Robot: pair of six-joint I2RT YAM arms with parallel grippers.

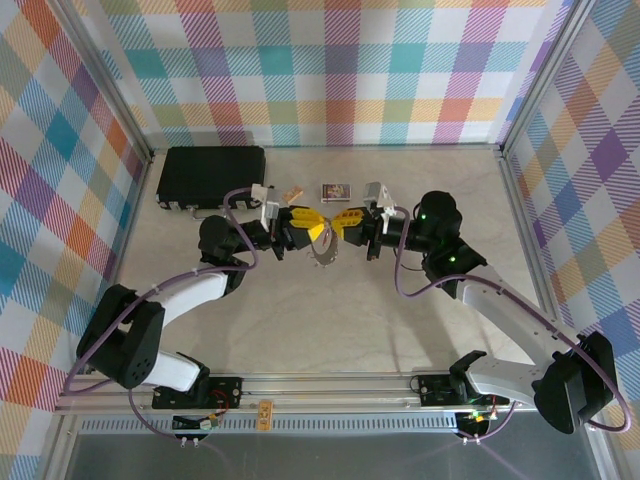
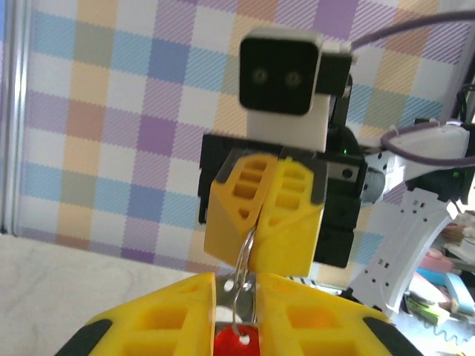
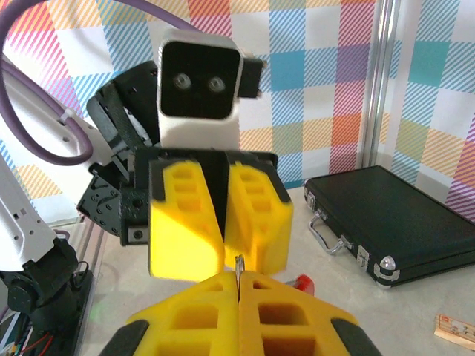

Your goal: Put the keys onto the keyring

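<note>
My two grippers meet tip to tip over the middle of the table. The right gripper is shut on the keyring, a thin grey wire loop that runs up into its yellow fingers. The left gripper has its jaws slightly parted. In that gap sits a key with a red head and a flat metal end, and the ring's wire passes through it. The red head also peeks out beside the left fingers. The ring's lower part hangs below both tips.
A black case lies at the back left. A small printed card and a tan block sit just behind the grippers. Plaid walls close three sides.
</note>
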